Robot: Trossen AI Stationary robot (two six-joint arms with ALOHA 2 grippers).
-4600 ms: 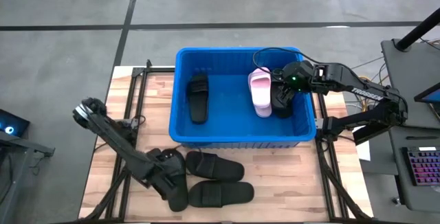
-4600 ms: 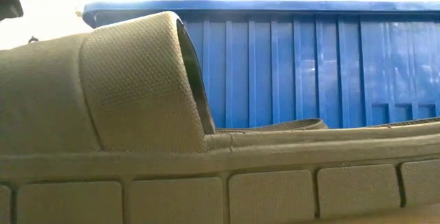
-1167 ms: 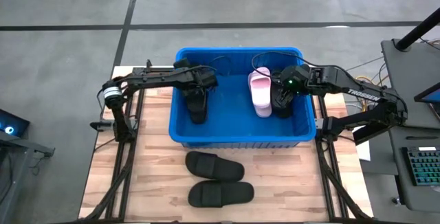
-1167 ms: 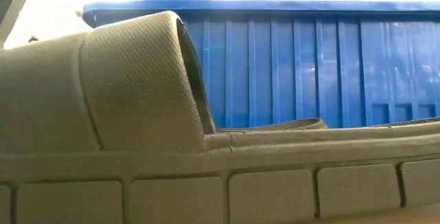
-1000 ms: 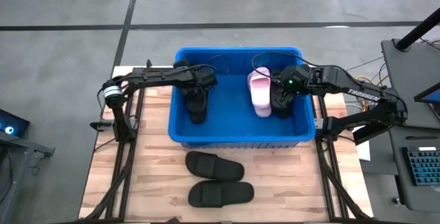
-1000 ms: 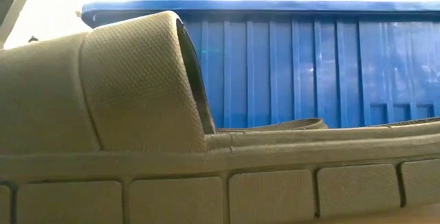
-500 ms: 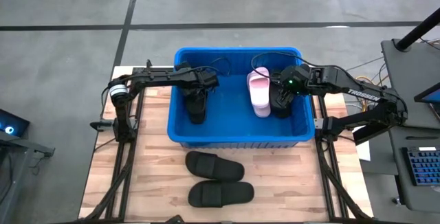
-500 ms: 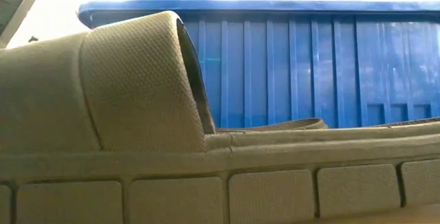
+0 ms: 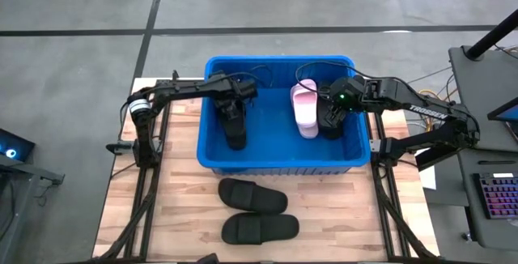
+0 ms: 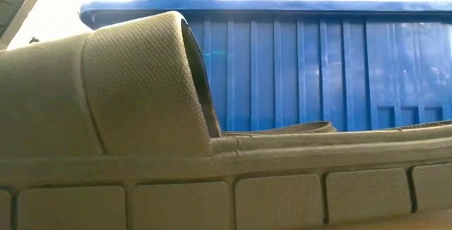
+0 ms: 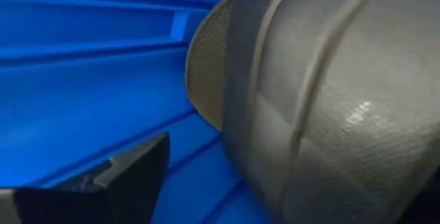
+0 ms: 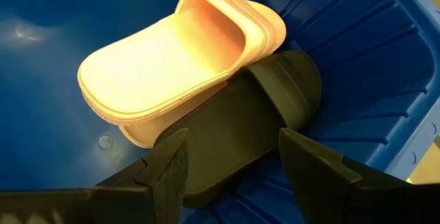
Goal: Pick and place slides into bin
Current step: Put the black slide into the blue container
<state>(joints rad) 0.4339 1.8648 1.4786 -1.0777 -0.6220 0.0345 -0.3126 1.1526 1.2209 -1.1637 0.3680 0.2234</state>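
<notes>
High view: slides going into bin [image 9: 212, 157].
Five slides lying in bin, two black [image 9: 252, 194] waiting near; left gripper [image 9: 231, 102] cannot tell, right gripper [image 12: 230, 159] hanging apart.

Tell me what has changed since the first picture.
The left gripper left the table's front, where it was at a black slide, and reached into the bin, over the black slides at its left. Two black slides remain on the table. The right gripper stayed over the pink slide and its black neighbour.
</notes>
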